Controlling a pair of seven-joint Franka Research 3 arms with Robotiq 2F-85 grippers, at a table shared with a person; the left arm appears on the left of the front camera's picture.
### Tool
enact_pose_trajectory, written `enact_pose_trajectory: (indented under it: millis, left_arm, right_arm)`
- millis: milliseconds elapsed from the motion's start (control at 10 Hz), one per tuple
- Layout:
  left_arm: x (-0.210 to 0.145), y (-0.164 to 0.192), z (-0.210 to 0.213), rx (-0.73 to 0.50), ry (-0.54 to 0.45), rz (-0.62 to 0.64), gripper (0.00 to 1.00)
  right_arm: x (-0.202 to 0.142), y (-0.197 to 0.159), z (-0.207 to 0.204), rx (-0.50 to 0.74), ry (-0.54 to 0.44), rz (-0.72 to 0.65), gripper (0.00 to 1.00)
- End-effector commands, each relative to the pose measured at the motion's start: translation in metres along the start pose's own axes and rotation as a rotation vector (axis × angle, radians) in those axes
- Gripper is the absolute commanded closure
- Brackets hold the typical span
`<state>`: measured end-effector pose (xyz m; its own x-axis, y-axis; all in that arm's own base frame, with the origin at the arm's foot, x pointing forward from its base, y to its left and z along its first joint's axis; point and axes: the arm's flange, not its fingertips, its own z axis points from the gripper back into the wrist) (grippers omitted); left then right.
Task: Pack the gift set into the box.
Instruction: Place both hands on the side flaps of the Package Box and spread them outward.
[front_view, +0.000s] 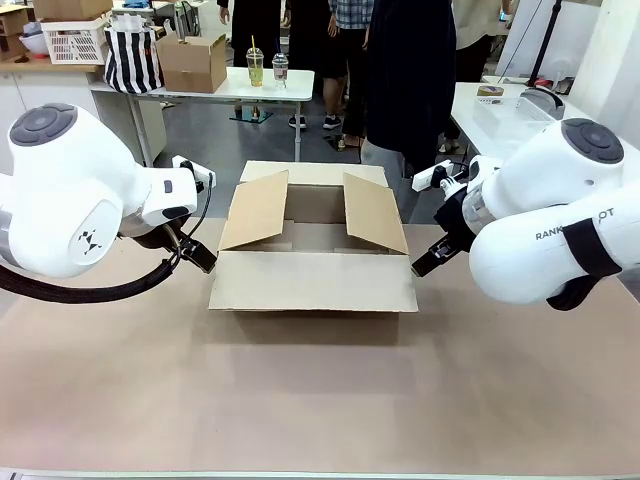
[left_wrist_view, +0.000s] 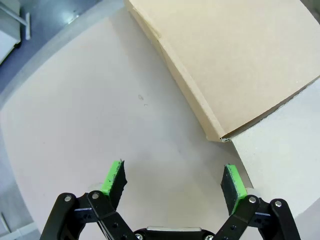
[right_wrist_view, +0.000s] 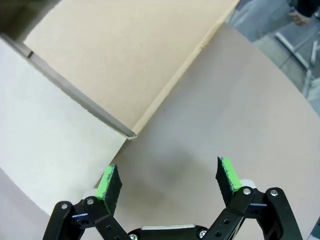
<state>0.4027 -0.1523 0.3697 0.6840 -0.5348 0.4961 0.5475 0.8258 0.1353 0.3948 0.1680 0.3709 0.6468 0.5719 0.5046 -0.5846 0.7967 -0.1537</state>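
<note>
- We see the box (front_view: 312, 285) mid worktop (front_view: 320, 400), flaps open.
- Our left hand (left_wrist_view: 172, 172) is spread wide, empty, just beside the box's left side.
- Right hand (right_wrist_view: 167, 172) is wide, empty, beside its right side.

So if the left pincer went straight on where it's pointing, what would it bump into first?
Probably the table, just beside a corner of the box, though depth is hard to judge. The left pincer is open.
</note>
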Motion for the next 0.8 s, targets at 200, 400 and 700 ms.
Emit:
enact_pose_trajectory:
  millis: [200,400,700]
  left_arm:
    - [-0.004,0.001,0.02,-0.038,0.071,-0.081,0.0]
    - [-0.022,0.012,0.089,-0.042,0.096,-0.141,0.0]
    - [-0.047,0.01,0.175,-0.094,-0.209,-0.11,0.0]
  right_arm:
    - [-0.005,-0.01,0.03,0.118,0.042,0.132,0.0]
    - [-0.02,-0.022,0.125,0.123,0.052,0.127,0.0]
    - [-0.043,-0.018,0.208,0.114,-0.065,-0.047,0.0]
